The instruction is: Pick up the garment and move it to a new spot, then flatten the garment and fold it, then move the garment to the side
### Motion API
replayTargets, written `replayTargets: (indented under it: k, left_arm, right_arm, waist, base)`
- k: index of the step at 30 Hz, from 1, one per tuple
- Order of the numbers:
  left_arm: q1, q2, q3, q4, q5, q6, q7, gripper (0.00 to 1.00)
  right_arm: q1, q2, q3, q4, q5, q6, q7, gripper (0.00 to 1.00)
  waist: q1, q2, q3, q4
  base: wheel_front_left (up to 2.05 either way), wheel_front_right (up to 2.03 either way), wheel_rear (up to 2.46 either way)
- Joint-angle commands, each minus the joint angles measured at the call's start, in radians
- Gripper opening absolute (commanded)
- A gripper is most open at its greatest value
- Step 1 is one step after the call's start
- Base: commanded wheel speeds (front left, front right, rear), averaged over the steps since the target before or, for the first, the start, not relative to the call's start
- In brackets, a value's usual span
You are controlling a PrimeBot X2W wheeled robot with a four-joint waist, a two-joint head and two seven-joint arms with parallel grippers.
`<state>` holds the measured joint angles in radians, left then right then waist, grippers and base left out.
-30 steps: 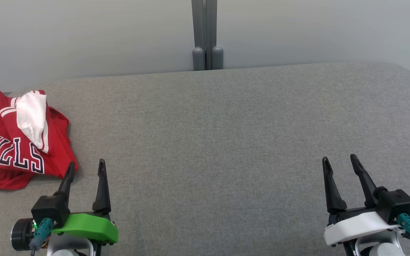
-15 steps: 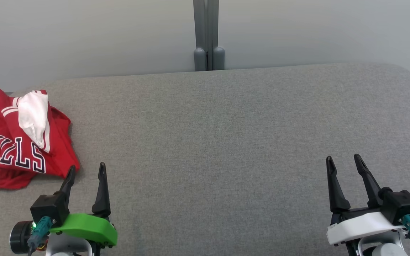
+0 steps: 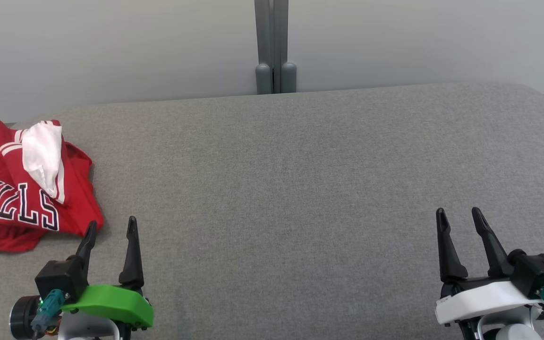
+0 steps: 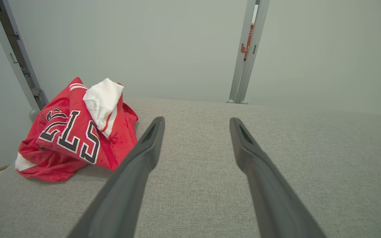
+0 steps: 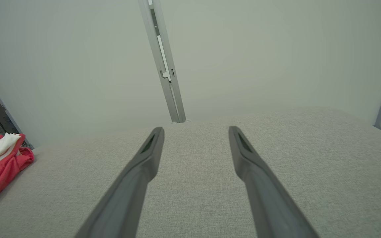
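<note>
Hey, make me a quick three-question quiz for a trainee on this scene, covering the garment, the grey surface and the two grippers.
1. Fill in: the left gripper and the right gripper both have their fingers ___.
2. The crumpled red garment on the grey surface lies nearest: A) the left gripper, B) the right gripper, C) equally near both.
3. True or false: the garment is already folded flat.
Key: 1 open; 2 A; 3 false.
</note>
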<state>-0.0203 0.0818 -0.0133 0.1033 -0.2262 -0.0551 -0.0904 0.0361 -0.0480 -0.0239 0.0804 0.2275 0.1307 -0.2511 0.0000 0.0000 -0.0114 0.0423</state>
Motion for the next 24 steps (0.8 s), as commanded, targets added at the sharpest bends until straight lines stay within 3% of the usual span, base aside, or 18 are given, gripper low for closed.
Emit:
replayTargets:
  k: [1,14,24]
  left_arm:
    - [0.010,0.010,-0.001,-0.002,0.003,0.006,-0.005,1.00]
    - [0.008,0.024,0.000,0.010,0.002,0.022,-0.019,1.00]
    - [-0.006,0.029,-0.008,0.006,0.001,0.031,-0.021,1.00]
  right_arm:
    - [0.009,-0.004,0.000,0.003,0.004,0.000,0.001,1.00]
    - [0.010,-0.004,0.012,0.010,0.001,0.000,0.004,1.00]
    - [0.013,-0.004,0.027,0.013,0.003,0.000,0.006,1.00]
  waist:
    - [0.0000,0.0000,-0.001,0.000]
    - [0.0000,0.0000,-0.002,0.015]
    - [0.0000,0.0000,0.003,0.076]
  base:
    - [0.00,0.00,0.00]
    - [0.00,0.00,0.00]
    - [0.00,0.00,0.00]
